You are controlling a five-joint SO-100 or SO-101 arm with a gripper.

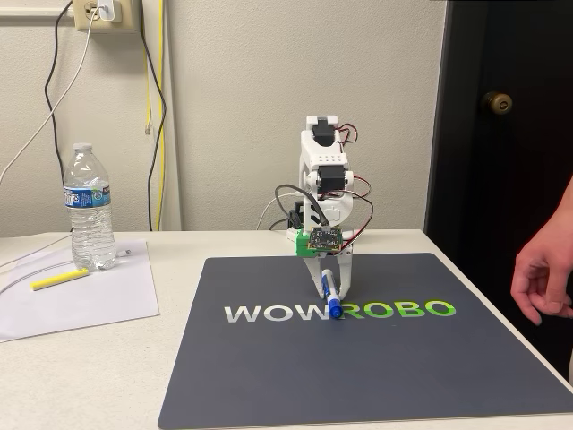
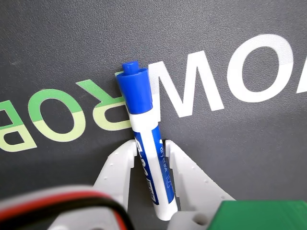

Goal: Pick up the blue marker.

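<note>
In the wrist view the gripper (image 2: 149, 146) has its jaws closed narrow on the barrel of the marker (image 2: 146, 143), whose long axis runs from six toward twelve o'clock, cap outermost, over the mat (image 2: 57, 43).

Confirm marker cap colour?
Blue cap on a white barrel; clearest in the wrist view.

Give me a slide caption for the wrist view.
White gripper closed on the blue marker above the dark mat.
</note>
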